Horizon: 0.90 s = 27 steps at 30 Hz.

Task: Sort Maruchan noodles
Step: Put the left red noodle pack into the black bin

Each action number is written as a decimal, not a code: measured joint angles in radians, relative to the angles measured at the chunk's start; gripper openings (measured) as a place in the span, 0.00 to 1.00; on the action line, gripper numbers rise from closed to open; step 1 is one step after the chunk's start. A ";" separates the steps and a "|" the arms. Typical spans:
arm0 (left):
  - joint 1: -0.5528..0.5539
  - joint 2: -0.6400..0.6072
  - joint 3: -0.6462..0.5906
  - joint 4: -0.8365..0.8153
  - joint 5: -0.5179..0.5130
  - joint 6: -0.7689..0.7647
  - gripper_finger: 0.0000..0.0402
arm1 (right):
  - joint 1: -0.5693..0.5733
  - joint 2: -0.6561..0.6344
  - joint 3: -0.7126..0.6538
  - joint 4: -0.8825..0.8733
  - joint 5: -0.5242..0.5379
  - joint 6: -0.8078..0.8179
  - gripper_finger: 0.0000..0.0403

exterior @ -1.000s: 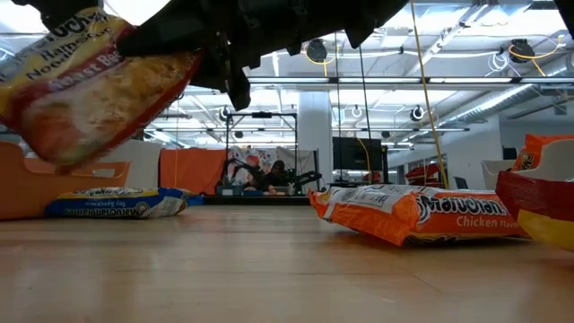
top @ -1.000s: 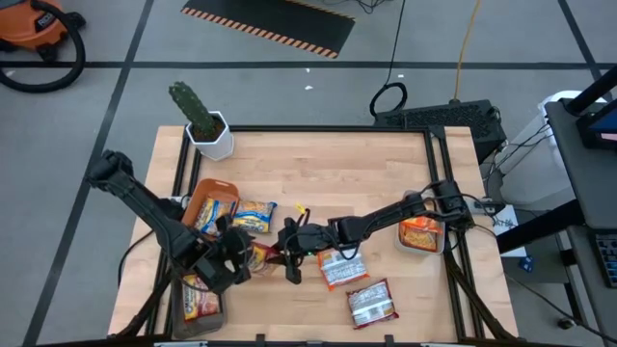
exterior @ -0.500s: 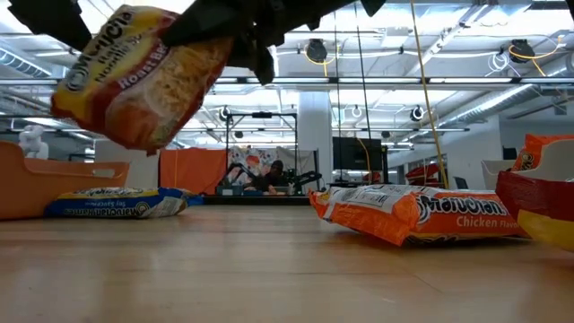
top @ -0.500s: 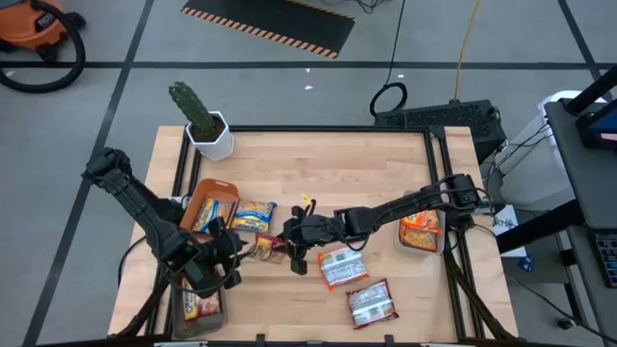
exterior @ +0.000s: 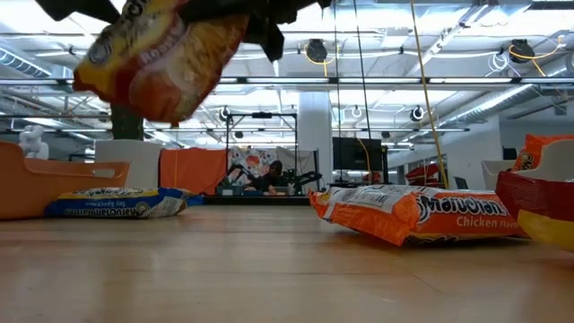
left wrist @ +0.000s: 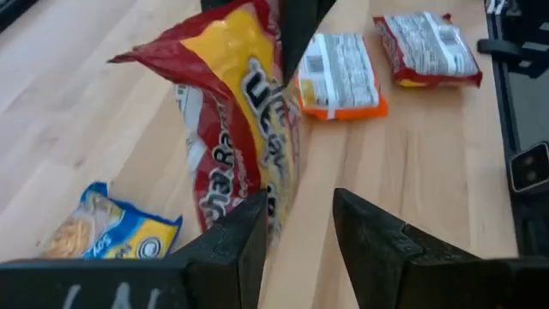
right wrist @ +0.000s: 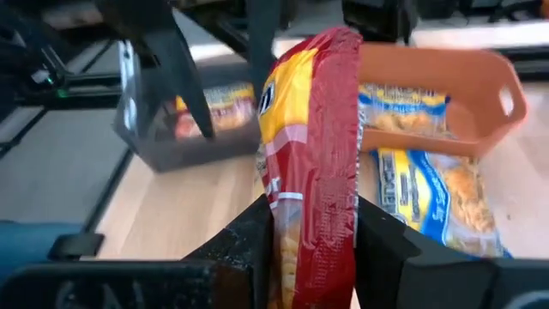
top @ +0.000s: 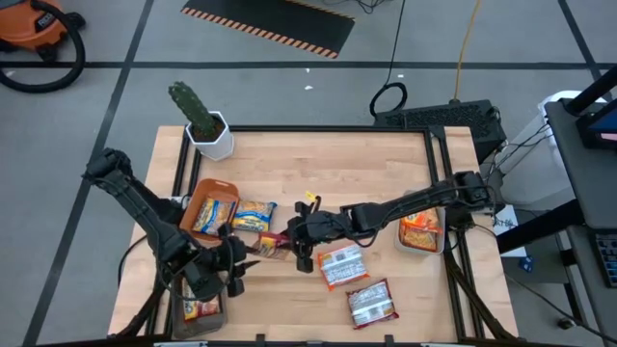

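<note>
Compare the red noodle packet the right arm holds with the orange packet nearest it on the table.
The red packet hangs off the table, clamped in the right end effector; the orange packet lies flat on the wood. The red one is red and yellow; the orange one shows its white printed back. Both are crinkly ramen packets.

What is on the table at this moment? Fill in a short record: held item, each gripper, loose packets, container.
Held item: red and yellow crinkly noodle packet, in the air above the table
Right gripper: shut on that packet
Left gripper: open, close beside the packet, holding nothing
Loose on the wooden table: blue and yellow packet; orange-edged packet and red-edged packet, both back side up
Container: orange plastic tray, with one packet inside
</note>
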 joint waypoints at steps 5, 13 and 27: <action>0.012 0.023 0.000 0.046 -0.002 0.046 0.43 | 0.014 -0.012 -0.001 -0.015 -0.001 -0.020 0.27; 0.031 0.013 0.000 0.045 -0.098 0.047 0.64 | 0.019 -0.012 -0.001 -0.018 -0.003 -0.031 0.27; 0.072 0.034 0.000 0.066 -0.092 0.069 0.65 | 0.027 -0.012 -0.001 -0.016 -0.007 -0.031 0.27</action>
